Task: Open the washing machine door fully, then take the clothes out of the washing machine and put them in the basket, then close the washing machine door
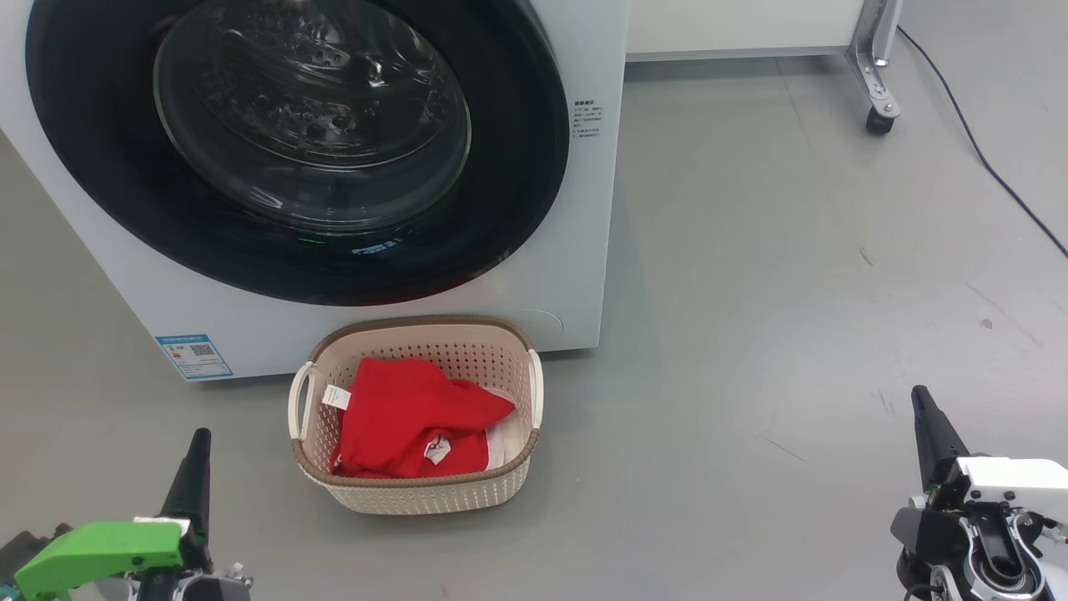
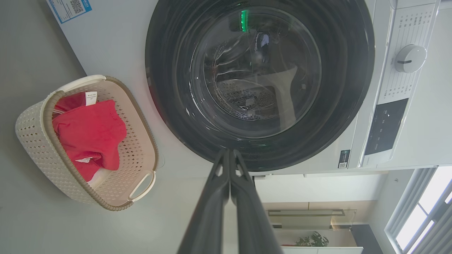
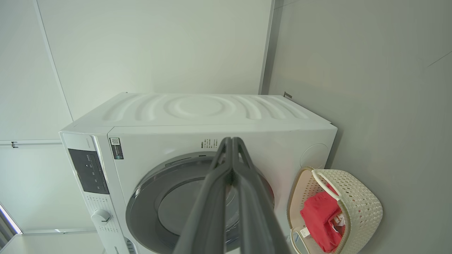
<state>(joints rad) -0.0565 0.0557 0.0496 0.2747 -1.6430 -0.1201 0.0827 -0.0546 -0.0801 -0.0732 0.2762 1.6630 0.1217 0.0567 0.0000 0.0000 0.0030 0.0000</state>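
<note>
The washing machine [image 1: 584, 209] [image 2: 116, 46] [image 3: 212, 116] stands on the floor with its round black-ringed door [image 1: 292, 142] [image 2: 259, 81] [image 3: 169, 197] shut flat against the front. Red clothes [image 1: 413, 421] [image 2: 90, 135] [image 3: 317, 220] lie in the cream basket [image 1: 417, 492] [image 2: 35, 141] [image 3: 363, 208] right in front of the machine. My left gripper [image 1: 197, 446] [image 2: 229, 152] is shut and empty, low at the left, short of the basket. Far to the right, my right gripper [image 1: 920, 399] [image 3: 231, 141] is also shut and empty, well away from both.
Grey floor stretches wide to the right of the machine. A metal stand leg on a caster [image 1: 876, 92] and a black cable [image 1: 984, 159] lie at the back right. The control panel and dial [image 2: 409, 58] run along the machine's top edge.
</note>
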